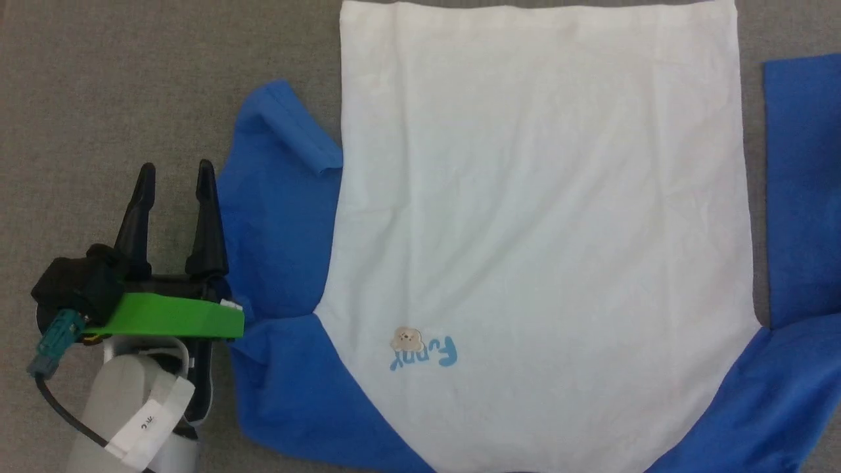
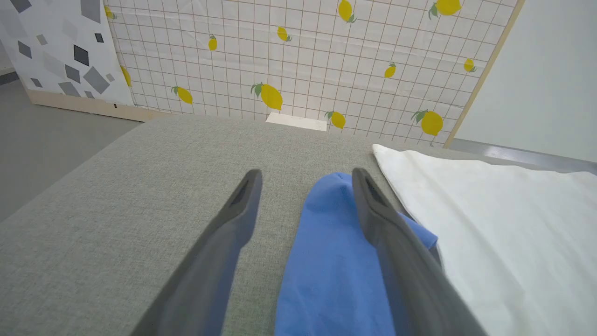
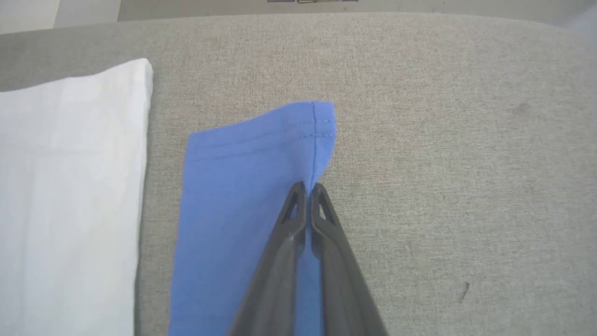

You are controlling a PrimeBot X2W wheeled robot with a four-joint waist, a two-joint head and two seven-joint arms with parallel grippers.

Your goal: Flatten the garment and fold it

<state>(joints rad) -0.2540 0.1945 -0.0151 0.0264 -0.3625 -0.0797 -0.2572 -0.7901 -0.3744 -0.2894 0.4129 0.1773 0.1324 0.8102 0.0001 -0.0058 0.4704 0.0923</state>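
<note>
Right wrist view: right gripper [image 3: 306, 186] jaws pinch the shirt [image 3: 233, 214] by its sleeve edge (near the cuff); left wrist view: left gripper [image 1: 177, 167] jaws spread beside the other sleeve.

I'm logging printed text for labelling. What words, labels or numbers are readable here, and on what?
"Funny", likely: light blue lettering, upside down in the head view, on the garment's white chest, beside a small beige patch.
White tag on the left forearm: dark print too small to read.
</note>
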